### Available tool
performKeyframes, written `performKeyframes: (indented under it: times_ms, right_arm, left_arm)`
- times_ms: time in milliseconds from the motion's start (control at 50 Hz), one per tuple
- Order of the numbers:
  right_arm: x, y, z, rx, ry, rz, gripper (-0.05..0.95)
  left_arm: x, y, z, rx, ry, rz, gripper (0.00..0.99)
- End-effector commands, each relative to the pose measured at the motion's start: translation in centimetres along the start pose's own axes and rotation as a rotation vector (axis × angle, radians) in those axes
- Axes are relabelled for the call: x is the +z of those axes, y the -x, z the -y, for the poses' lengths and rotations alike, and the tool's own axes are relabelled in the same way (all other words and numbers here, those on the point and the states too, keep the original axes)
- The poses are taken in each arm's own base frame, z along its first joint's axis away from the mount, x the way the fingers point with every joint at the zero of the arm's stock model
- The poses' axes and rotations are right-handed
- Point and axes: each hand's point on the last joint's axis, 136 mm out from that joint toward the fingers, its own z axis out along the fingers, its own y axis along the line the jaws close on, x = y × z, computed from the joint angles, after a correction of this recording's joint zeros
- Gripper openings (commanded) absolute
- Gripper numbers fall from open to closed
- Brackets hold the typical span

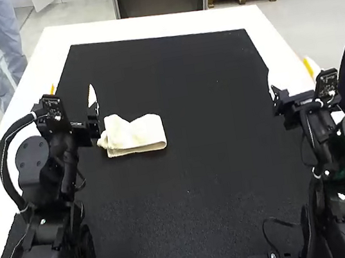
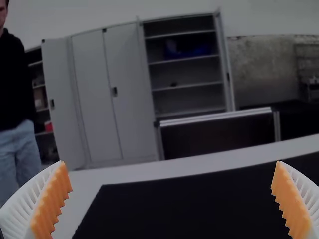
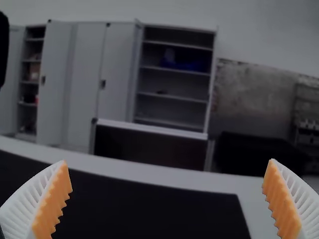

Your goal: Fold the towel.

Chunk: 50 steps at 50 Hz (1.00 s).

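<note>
Left gripper [image 2: 170, 165] and right gripper [image 3: 167, 163] gape wide, empty, likely so we can grab rumpled, folded towel [image 1: 136, 134].

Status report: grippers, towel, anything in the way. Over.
Towel folded small on mat, left end rumpled. Left gripper open, empty, close beside it, possibly in the way. Right gripper open, empty.

A white table [image 1: 144, 25] – black mat [image 1: 218, 128] flat over it, the folded towel [image 1: 135, 133] lying on the mat.
</note>
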Motion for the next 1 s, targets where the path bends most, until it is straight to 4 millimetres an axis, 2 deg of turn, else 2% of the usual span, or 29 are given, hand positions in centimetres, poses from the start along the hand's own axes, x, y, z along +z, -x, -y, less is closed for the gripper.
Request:
performKeyframes:
  times_ms: [0,520,700,980]
  right_arm:
    - [-0.2,0.2,-0.9,0.004,0.055,0.010,0.88]
    - [-0.4,-1.9,-2.2,0.048,0.130,-0.073,0.89]
    - [-0.6,-3.5,-2.5,0.068,0.141,-0.139,0.89]
    - [-0.4,-3.6,-0.4,0.046,0.022,-0.141,0.89]
  left_arm:
    - [-0.2,0.3,0.1,0.011,-0.007,0.021,0.941]
    - [-0.6,-0.2,0.3,0.013,-0.019,0.001,0.943]
    - [-0.7,-0.3,0.8,0.014,-0.048,-0.006,0.943]
    - [-0.7,-0.4,0.7,0.015,-0.042,-0.010,0.943]
